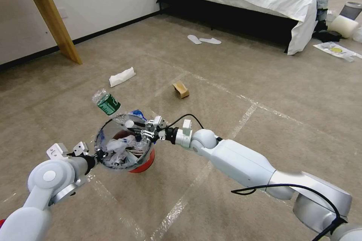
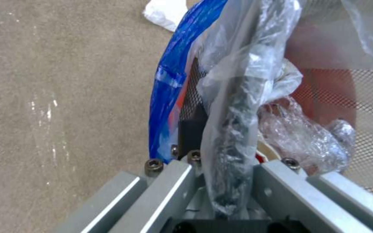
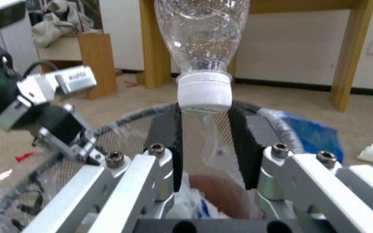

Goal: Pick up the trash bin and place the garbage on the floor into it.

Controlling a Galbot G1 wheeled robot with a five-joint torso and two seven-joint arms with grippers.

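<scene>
Head view: we hold trash bin (image 1: 141, 163) above floor (image 1: 264, 94), left gripper (image 1: 98, 154) clamped on its black rim, near side. Right gripper (image 1: 132, 125) over far rim, pinching cap of green-labelled bottle (image 1: 106, 104), bottle tilted up and away. Crumpled tissues and plastic inside liner. White tissue (image 1: 121, 76) and brown carton (image 1: 181, 89) lie on carpet beyond.

Left wrist view: our fingers closed on rim and clear liner (image 2: 238, 97); blue liner edge (image 2: 173, 81) beside.

Right wrist view: black pads (image 3: 247, 142) grip white bottle cap (image 3: 204, 93) over mesh bin.
</scene>
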